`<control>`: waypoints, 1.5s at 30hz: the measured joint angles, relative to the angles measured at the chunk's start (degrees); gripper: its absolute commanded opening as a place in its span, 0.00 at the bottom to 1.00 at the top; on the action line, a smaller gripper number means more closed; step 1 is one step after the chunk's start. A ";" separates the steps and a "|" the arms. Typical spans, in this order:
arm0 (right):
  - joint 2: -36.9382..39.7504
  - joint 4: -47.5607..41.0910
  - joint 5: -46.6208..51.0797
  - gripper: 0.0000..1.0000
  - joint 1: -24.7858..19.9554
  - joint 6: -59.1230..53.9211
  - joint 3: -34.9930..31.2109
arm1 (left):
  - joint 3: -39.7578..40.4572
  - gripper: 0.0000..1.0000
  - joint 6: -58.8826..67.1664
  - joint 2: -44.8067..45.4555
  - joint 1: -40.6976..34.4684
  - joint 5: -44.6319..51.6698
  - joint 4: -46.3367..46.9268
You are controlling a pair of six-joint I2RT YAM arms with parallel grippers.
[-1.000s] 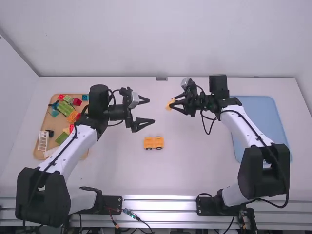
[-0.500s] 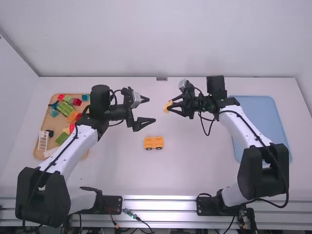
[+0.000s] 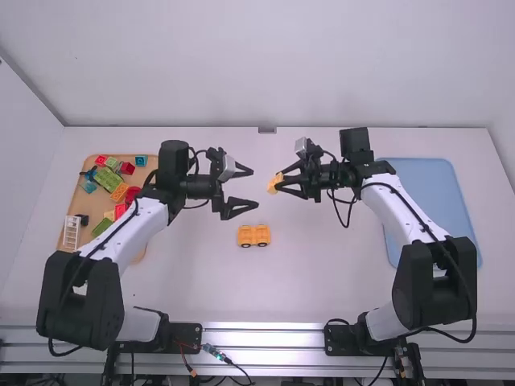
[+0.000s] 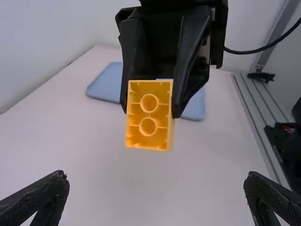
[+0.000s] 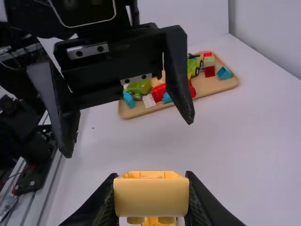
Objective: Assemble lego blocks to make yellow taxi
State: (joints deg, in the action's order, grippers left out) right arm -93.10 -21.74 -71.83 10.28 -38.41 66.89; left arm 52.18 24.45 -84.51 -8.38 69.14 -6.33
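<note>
My right gripper (image 3: 282,183) is shut on a yellow block (image 3: 274,183) in the air over the middle of the table. In the right wrist view the block (image 5: 151,197) sits between the tips of the right gripper (image 5: 151,202). The block's hollow underside (image 4: 148,115) faces the left wrist camera. Facing it across a gap, the left gripper (image 3: 256,188) is open with nothing between its fingers; its two tips spread wide in the left wrist view, left gripper (image 4: 156,181). A yellow wheeled car base (image 3: 254,236) rests on the table nearer the arm bases.
A wooden tray (image 3: 79,211) of mixed coloured blocks lies at the far left, partly behind the left arm. On the right, a blue tray (image 3: 430,189) lies beside and partly under the right arm. A metal rail (image 3: 265,338) runs along the near table edge.
The right gripper has moved slightly left with the yellow block, whose tilt has changed a little. The left gripper has moved slightly down, still open. The car base has stayed put.
</note>
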 measured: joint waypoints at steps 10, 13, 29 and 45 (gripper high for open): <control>0.00 -0.11 -0.44 0.20 0.57 -1.92 0.00 | 1.99 1.00 -1.64 -3.61 0.00 7.10 -4.22; 0.00 -0.11 -0.68 0.19 0.59 -2.25 0.00 | 1.99 0.99 -3.37 -5.14 -0.09 8.50 -6.58; 0.00 0.76 0.44 0.19 4.04 -2.38 0.00 | 1.99 0.91 -10.16 -7.37 -3.89 4.00 -9.81; 0.00 0.55 8.87 0.17 4.35 5.01 0.00 | 1.99 0.89 -3.34 -7.37 -4.20 -0.28 -0.11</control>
State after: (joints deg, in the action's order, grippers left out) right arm -93.10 -21.19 -62.96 14.63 -33.41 66.89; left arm 54.17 21.10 -91.88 -12.58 68.86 -6.44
